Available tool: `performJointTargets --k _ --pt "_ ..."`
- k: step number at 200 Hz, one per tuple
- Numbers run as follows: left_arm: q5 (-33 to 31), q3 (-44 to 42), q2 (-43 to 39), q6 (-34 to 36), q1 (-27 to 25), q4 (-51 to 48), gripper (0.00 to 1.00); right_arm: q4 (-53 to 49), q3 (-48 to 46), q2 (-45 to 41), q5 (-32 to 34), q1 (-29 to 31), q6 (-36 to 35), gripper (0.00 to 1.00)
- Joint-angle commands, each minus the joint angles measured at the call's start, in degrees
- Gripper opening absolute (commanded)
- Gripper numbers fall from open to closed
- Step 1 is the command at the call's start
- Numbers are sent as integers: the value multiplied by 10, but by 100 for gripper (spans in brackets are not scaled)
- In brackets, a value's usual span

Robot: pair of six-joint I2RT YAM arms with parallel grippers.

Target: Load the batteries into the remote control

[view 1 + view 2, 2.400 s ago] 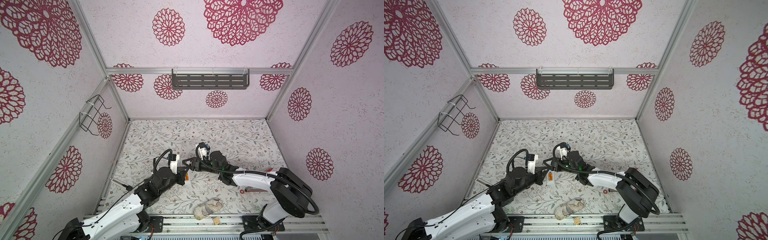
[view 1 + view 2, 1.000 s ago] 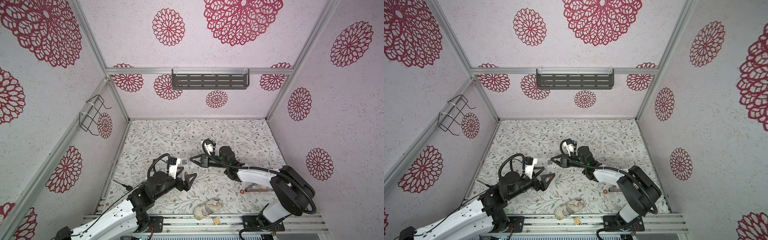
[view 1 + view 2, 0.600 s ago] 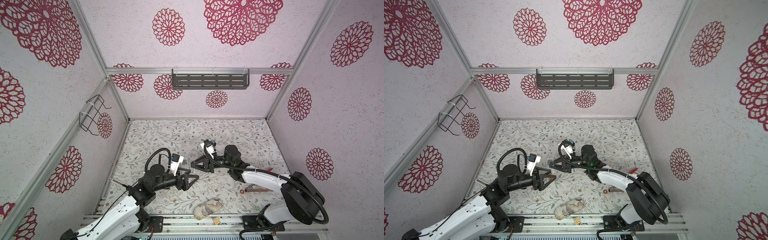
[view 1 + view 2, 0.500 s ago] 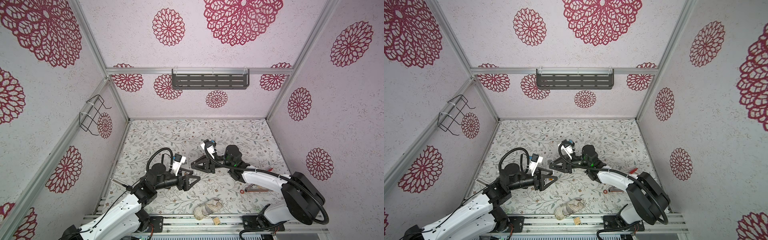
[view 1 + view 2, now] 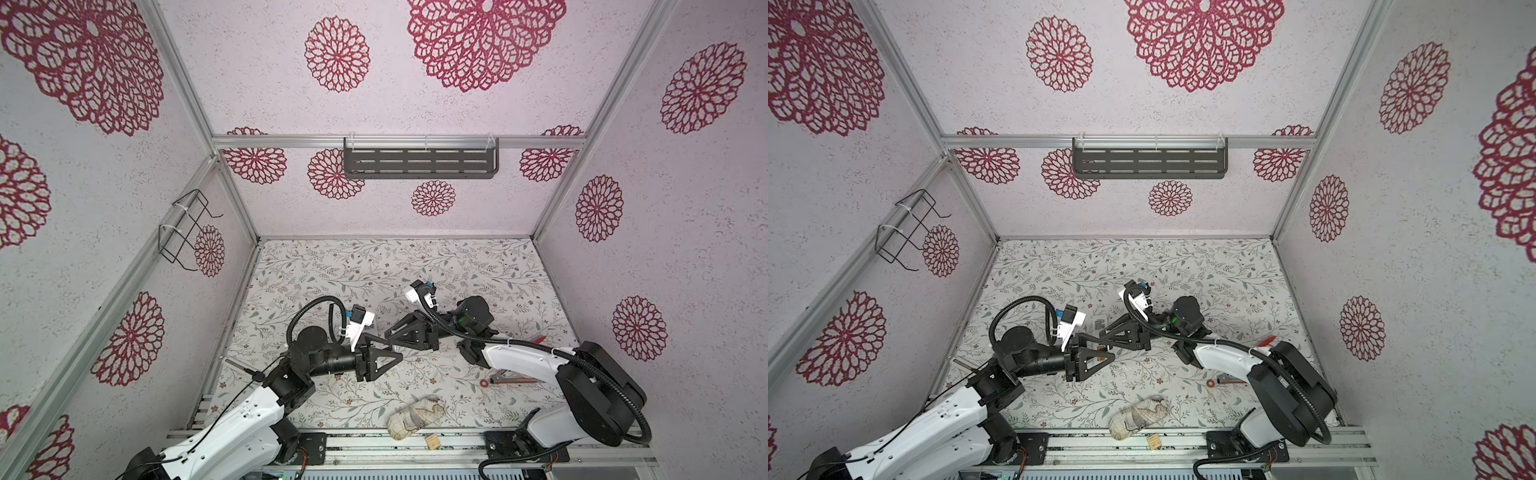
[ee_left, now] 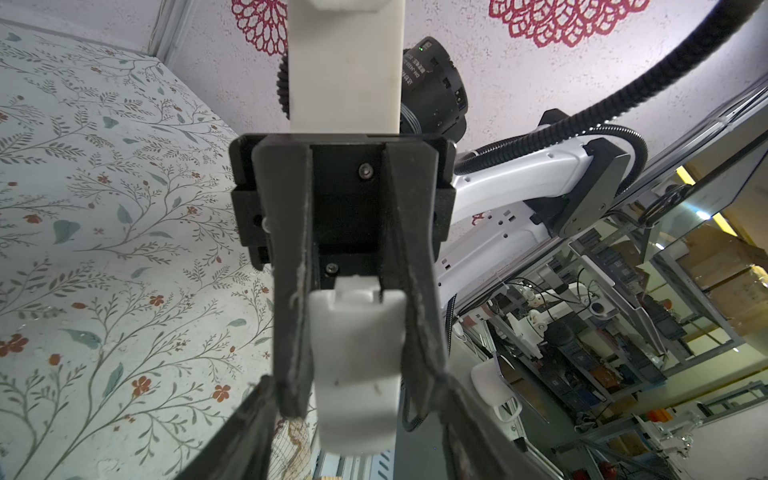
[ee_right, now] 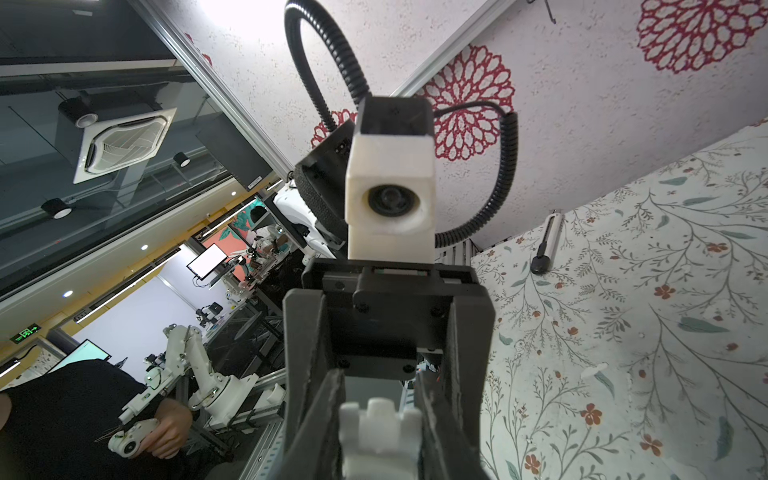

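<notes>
Right pincer (image 7: 378,376) is clenched on the remote control (image 7: 379,436), a white plastic piece pinched between its dark fingers (image 7: 330,417) and the closest thing in the right wrist view. Just beyond it the left pincer (image 6: 356,380) faces it head-on and is released. Its fingers stand spread, flanking the right pincer's tips and the remote control with a gap on either side, and no contact shows. The left wrist view shows the remote control (image 6: 357,365) with a smooth rounded end nearer the camera and a small stepped tab at the far end, deep between the gripping fingers. In both top views a metal rail runs along the lower edge of the frame, with a small tan block (image 5: 433,441) on it. Just above that, at lower centre, a beige cloth bundle (image 5: 415,417) lies at the front edge of the flowered desk (image 5: 374,266). To its right, near the right arm's base, lies a red-brown ring-ended tool (image 5: 513,380). A thin dark rod (image 5: 239,365) lies at the desk's left edge. At mid-frame the two pincers meet tip to tip, and there the remote control (image 5: 1101,323) peeks out as a white patch with a dark printed square. Farthest off, a dark slotted shelf (image 5: 419,163) hangs at upper centre on the back wall. A black wire rack (image 5: 185,228) hangs on the left wall.
</notes>
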Motion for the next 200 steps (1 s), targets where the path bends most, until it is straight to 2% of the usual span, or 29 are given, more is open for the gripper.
performJointTargets --k 1,14,36,75,101,122,134,143,151,154,157,175,190,200 --pt "10 9 9 11 3 20 54 53 5 2 -15 0 16 25" --pt "11 9 14 11 3 20 44 53 5 3 -15 0 17 25" --pt "6 6 15 11 3 18 35 53 5 4 -17 0 17 26" --pt "-15 7 11 20 4 -10 23 53 6 12 -16 -2 17 27" --pt "-26 5 8 27 5 -26 19 51 10 17 -19 -3 19 30" --pt "-34 3 3 27 6 -34 17 46 9 17 -20 -6 18 42" --pt "-40 1 2 28 7 -39 15 42 7 16 -15 -11 18 52" --pt "-45 0 1 30 8 -46 14 34 4 13 -8 -20 17 65" --pt "-51 -1 3 31 9 -52 14 26 0 8 -1 -29 14 88" --pt "-53 -1 3 31 9 -54 14 17 0 7 1 -32 12 96" --pt "-56 -2 5 32 9 -57 14 6 0 4 4 -38 7 99" --pt "-71 -5 20 34 10 -68 13 -128 8 -17 37 -71 -55 99" --pt "-93 -1 44 33 10 -83 14 -327 32 -41 100 -100 -159 99" --pt "-106 6 69 29 10 -92 14 -459 54 -57 168 -112 -229 99"
